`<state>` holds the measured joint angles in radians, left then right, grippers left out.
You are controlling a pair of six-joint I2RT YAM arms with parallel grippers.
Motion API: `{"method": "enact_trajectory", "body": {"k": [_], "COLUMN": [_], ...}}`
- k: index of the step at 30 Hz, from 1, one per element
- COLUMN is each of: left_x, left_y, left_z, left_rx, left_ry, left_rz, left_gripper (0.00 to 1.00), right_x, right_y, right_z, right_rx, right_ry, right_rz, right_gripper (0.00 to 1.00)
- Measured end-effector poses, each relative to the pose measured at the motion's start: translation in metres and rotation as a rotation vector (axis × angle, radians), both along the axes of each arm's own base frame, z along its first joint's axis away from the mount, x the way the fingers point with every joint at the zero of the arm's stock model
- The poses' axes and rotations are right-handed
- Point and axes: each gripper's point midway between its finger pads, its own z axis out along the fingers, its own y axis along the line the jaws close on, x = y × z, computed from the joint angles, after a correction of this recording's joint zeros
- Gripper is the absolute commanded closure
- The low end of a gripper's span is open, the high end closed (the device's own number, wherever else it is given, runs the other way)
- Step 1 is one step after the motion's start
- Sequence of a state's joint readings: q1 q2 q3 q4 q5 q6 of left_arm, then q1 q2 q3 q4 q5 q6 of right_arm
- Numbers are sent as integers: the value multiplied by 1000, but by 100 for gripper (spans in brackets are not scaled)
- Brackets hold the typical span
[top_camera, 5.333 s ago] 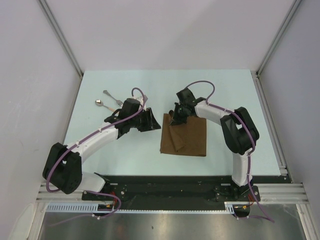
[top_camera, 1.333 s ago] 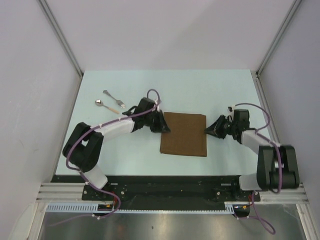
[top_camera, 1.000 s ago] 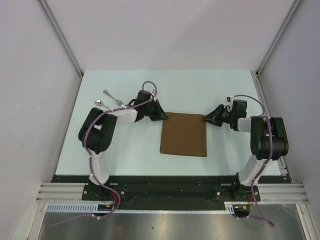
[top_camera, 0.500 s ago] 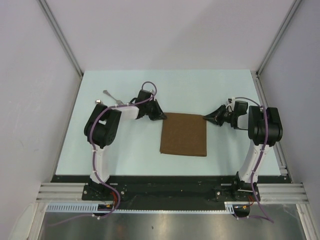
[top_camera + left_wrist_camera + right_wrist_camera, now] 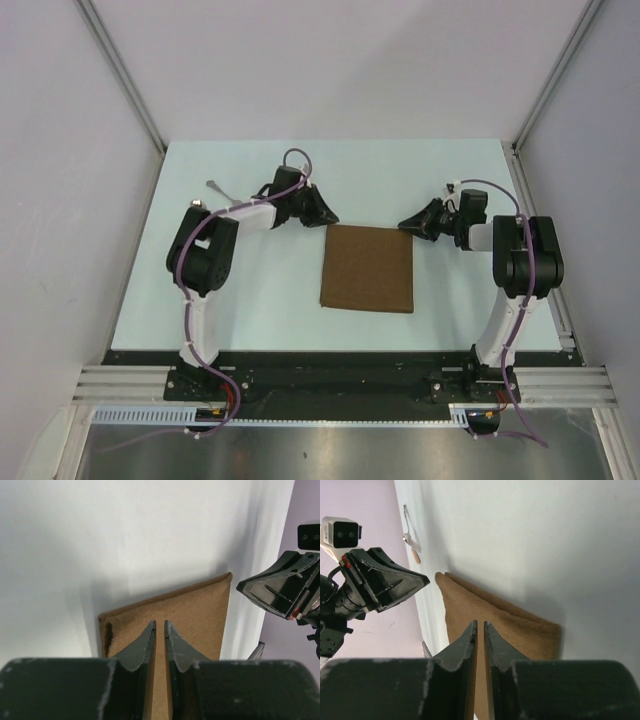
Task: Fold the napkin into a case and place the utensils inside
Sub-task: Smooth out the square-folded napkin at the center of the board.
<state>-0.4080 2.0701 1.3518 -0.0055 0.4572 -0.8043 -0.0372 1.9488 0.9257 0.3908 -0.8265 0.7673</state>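
The brown napkin (image 5: 367, 268) lies flat on the table as a folded rectangle; it also shows in the left wrist view (image 5: 200, 610) and the right wrist view (image 5: 490, 615). My left gripper (image 5: 330, 218) hovers just beyond its far left corner with the jaws nearly together and nothing between them. My right gripper (image 5: 403, 224) hovers just beyond the far right corner, shut and empty as well. The silver fork (image 5: 216, 187) lies at the far left, and shows in the right wrist view (image 5: 410, 532). The spoon's pale handle (image 5: 415, 556) lies beside it; my left arm covers most of the spoon from above.
The pale table (image 5: 450, 300) is walled by grey panels on the left, right and back. A metal rail (image 5: 545, 250) runs along the right edge. Both arms reach out over the middle of the table, elbows low.
The half-folded napkin now lies flat as a rectangle. Both grippers went to its far corners and now hover just beyond them. The fork and spoon have not moved.
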Motion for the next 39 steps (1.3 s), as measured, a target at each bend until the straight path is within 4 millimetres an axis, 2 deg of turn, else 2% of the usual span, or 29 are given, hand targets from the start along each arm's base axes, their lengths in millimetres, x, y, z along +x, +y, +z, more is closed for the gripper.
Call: {"method": "enact_trajectory", "body": {"k": [2, 6, 8, 12, 15, 16, 18, 20, 21, 23, 25, 27, 28, 31, 33, 35, 39], "left_x": [3, 4, 4, 6, 8, 8, 7, 3, 2, -3, -11, -27, -36, -65, -91, -113, -151], "left_y": [3, 18, 21, 25, 32, 35, 41, 46, 47, 49, 50, 50, 50, 44, 34, 23, 12], "left_z": [-8, -36, -39, -39, -40, -40, -35, -22, -10, 20, 60, 99, 117, 146, 145, 133, 97], "left_rx": [6, 44, 43, 78, 132, 150, 186, 206, 203, 182, 143, 93, 68, 12, -15, -29, -11], "left_ry": [11, 77, 93, 94, 89, 94, 90, 86, 71, 28, -44, -125, -167, -243, -247, -223, -132], "left_rz": [10, 42, 42, 47, 54, 58, 67, 73, 77, 79, 80, 69, 60, 16, -34, -86, -169], "left_gripper": [84, 84, 84, 80, 72, 65, 59, 54, 52, 49, 48, 48, 48, 48, 48, 48, 48], "right_x": [2, -1, 0, 2, 4, 4, 2, -2, -7, -23, -45, -77, -98, -151, -181, -199, -216], "right_y": [0, -7, -10, -12, -21, -26, -34, -39, -39, -31, -22, -16, -17, -23, -26, -26, -17], "right_z": [-9, -38, -37, -35, -28, -23, -7, 13, 23, 42, 50, 45, 36, 15, 6, 0, -13], "right_rx": [-2, 5, 12, -19, -102, -146, -247, -345, -399, -472, -507, -525, -537, -547, -539, -518, -470], "right_ry": [11, 86, 80, 81, 85, 87, 80, 60, 50, 31, 32, 58, 98, 197, 238, 248, 273], "right_rz": [-2, -17, -13, 2, -12, -21, -42, -58, -63, -48, -19, 9, 17, 30, 25, 16, 9], "right_gripper": [86, 85, 85, 76, 71, 68, 58, 53, 50, 48, 46, 44, 43, 38, 37, 37, 39]}}
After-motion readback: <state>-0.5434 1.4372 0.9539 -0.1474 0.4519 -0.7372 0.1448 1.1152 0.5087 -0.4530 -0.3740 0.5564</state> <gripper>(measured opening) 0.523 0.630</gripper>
